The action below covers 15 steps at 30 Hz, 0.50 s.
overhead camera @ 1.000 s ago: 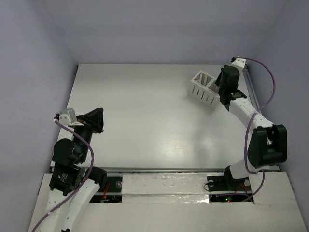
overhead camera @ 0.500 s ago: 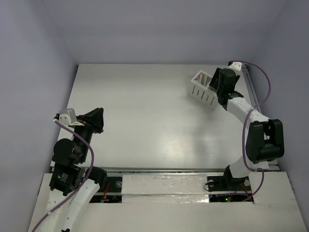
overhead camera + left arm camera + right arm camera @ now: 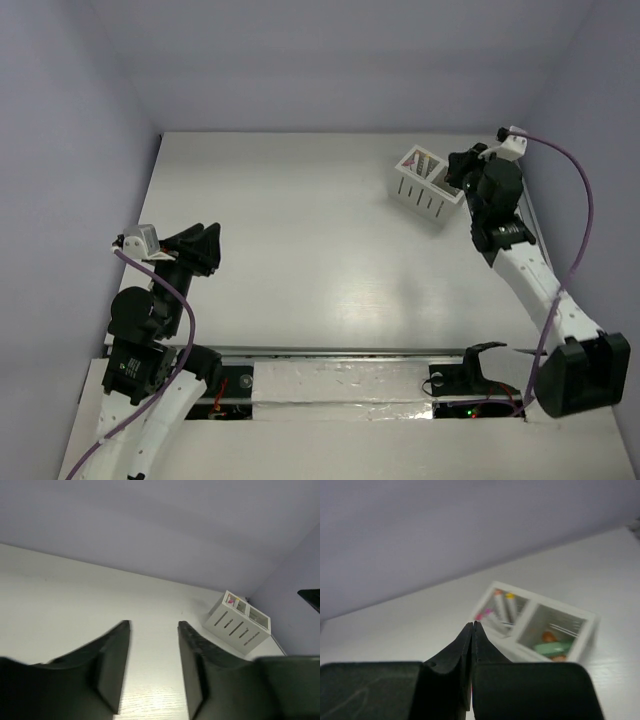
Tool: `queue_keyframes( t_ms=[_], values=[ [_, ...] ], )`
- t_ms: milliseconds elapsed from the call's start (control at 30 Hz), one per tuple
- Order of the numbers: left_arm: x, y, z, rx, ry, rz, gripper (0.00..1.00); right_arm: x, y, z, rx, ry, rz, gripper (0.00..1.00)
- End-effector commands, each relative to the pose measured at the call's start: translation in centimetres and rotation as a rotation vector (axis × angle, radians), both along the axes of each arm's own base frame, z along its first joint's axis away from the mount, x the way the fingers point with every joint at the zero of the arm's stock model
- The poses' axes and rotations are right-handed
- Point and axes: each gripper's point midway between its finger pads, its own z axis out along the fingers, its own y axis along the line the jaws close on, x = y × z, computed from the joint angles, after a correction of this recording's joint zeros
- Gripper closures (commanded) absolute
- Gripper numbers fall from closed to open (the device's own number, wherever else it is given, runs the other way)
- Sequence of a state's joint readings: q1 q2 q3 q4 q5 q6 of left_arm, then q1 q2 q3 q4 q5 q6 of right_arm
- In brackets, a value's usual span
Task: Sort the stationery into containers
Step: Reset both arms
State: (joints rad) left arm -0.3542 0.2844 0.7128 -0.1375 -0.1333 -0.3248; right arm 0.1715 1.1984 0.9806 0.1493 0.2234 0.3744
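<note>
Two compartments divide the white holder (image 3: 428,186) at the desk's (image 3: 300,250) far right. The right wrist view looks inside: capped pens (image 3: 503,608) in one, a mint-green piece (image 3: 554,648) and an orange piece (image 3: 548,636) in the other. Just beside it the right tool (image 3: 472,626) is pressed closed, empty; the left tool (image 3: 154,630) is only partly open.

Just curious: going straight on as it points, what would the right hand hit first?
Probably the white holder, on its side with pens; the right hand aims there, but depth is unclear.
</note>
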Motion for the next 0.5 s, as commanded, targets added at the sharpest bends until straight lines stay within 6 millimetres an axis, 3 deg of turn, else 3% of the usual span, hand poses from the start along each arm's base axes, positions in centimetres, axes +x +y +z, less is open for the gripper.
queue_keyframes(
  t_ms=[0, 33, 100, 133, 167, 233, 267, 367, 467],
  values=[
    [-0.5, -0.7, 2.1, -0.009, -0.082, -0.047, 0.58, -4.6, 4.4, 5.7, 0.097, -0.221, 0.245, 1.00],
    [-0.5, -1.0, 2.0, -0.007, -0.085, -0.061, 0.54, -6.1, 5.7, 6.4, 0.119, -0.246, 0.323, 1.00],
    [-0.4, -1.2, 2.1, -0.009, -0.083, -0.068, 0.42, -9.4, 5.5, 8.6, 0.138, -0.316, 0.353, 0.97],
    [-0.4, -1.2, 2.0, -0.008, -0.082, -0.071, 0.41, -10.4, 5.4, 8.5, 0.147, -0.321, 0.359, 0.93],
    [-0.2, -1.2, 2.1, -0.008, -0.082, -0.066, 0.38, -11.5, 5.2, 9.1, 0.152, -0.344, 0.360, 0.78],
    [-0.2, -1.4, 2.0, -0.003, -0.090, -0.079, 0.37, -14.6, 4.5, 10.7, 0.168, -0.409, 0.358, 0.61],
    [0.0, -1.2, 2.0, -0.003, -0.087, -0.072, 0.36, -15.5, 4.0, 11.3, 0.179, -0.432, 0.343, 0.40],
    [0.2, -0.9, 2.0, 0.001, -0.083, -0.052, 0.36, -18.8, 1.5, 12.9, 0.221, -0.506, 0.246, 0.09],
    [0.4, -0.2, 2.1, 0.006, -0.085, -0.020, 0.36, -20.3, -0.2, 12.7, 0.229, -0.549, 0.173, 0.03]
  ],
)
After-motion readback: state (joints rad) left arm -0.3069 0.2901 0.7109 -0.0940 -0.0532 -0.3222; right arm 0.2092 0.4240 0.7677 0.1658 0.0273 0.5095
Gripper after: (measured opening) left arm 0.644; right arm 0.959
